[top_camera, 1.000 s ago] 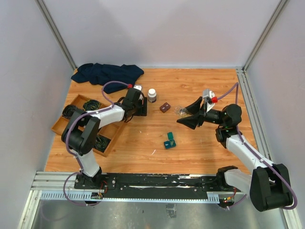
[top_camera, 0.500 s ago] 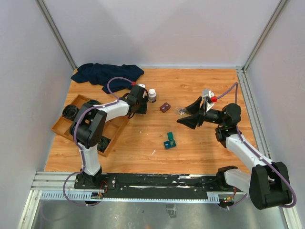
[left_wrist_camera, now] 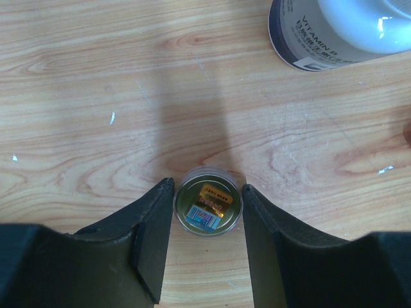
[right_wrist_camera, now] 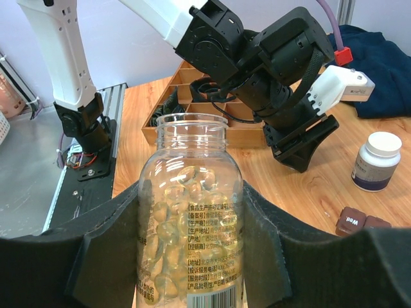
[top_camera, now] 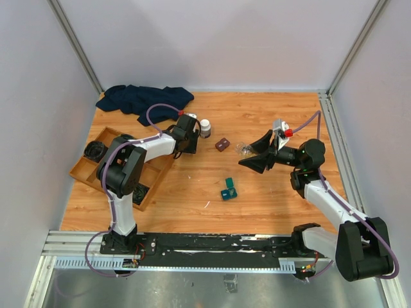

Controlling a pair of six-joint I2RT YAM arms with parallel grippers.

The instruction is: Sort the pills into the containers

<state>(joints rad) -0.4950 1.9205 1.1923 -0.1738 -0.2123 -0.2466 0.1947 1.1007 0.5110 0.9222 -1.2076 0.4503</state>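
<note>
1. Flanking a small round lid (left_wrist_camera: 207,210) that lies on the table (left_wrist_camera: 96,77), the left gripper (left_wrist_camera: 208,192) stands part open with one jaw at each side. From the wrist view I cannot tell whether the pads pinch it yet.
2. The right gripper (right_wrist_camera: 191,189) is clamped on an uncapped clear bottle (right_wrist_camera: 189,160) of yellow pills (right_wrist_camera: 183,224), held off the wood at right of centre in the top view.
3. The teal case (top_camera: 228,190) lies low in the middle of the top view, well apart from both grippers. A white vitamin bottle (top_camera: 205,128) stands just beside the left gripper.
4. The step in hand seems to be recapping: the lid is being picked up, and the pouring is already done.
5. Next, the left gripper must close on the lid, lift it and bring it to the bottle mouth.
</note>
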